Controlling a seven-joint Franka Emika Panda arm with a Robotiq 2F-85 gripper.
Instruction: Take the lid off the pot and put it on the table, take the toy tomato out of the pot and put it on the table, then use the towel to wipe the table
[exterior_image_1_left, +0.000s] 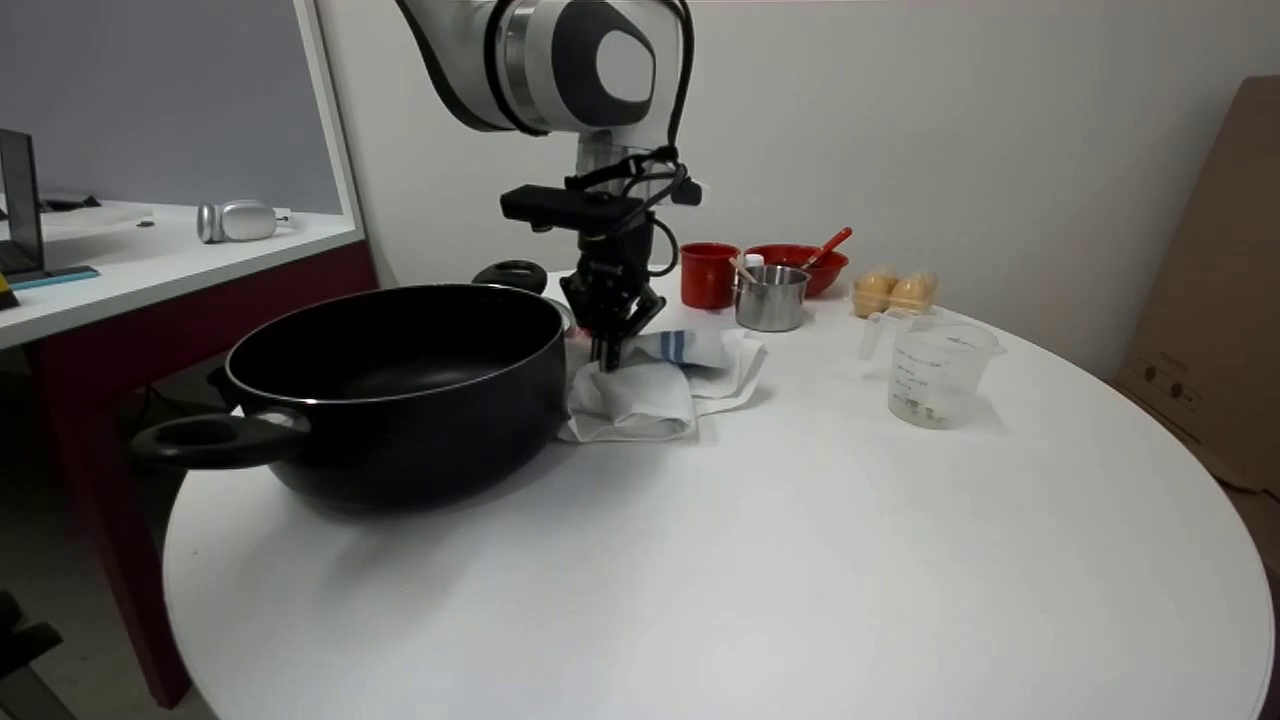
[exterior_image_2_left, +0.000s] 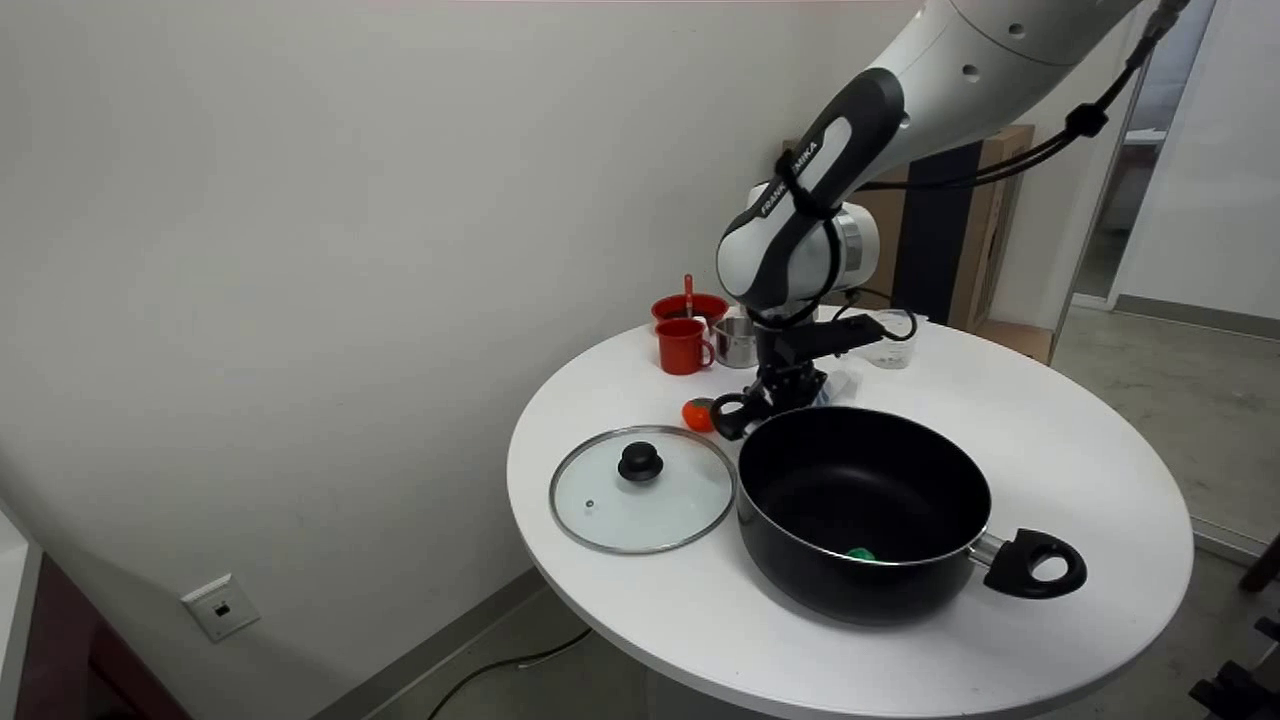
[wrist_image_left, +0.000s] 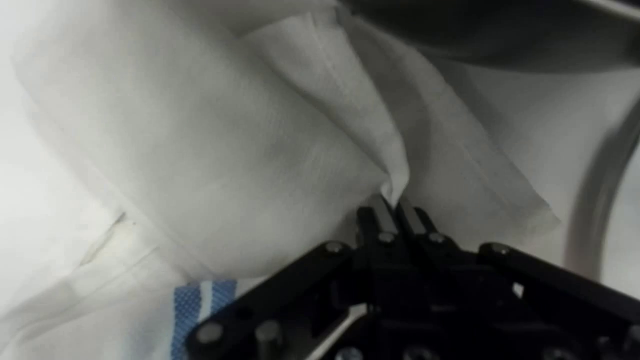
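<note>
My gripper (wrist_image_left: 395, 205) is shut on a pinched fold of the white towel (wrist_image_left: 225, 165), which lies bunched on the table. In an exterior view the gripper (exterior_image_1_left: 606, 358) points down into the towel (exterior_image_1_left: 640, 400), right beside the black pot (exterior_image_1_left: 430, 440). The pot (exterior_image_2_left: 850, 590) stands uncovered on the table (exterior_image_2_left: 680, 630). A small green thing (exterior_image_2_left: 860, 553) shows inside it. The glass lid (exterior_image_2_left: 640, 515) lies flat on the table next to the pot, knob up. The toy tomato (exterior_image_2_left: 698, 415) sits on the table between lid and gripper. The lid's rim (wrist_image_left: 595, 200) edges the wrist view.
A red mug (exterior_image_1_left: 707, 275), a metal pot (exterior_image_1_left: 772, 298) and a red bowl (exterior_image_1_left: 830, 270) stand at the back. An egg pack (exterior_image_1_left: 893, 293) and a clear measuring cup (exterior_image_1_left: 930, 375) stand farther along. The pot's handle (exterior_image_2_left: 1035, 565) sticks out over the table.
</note>
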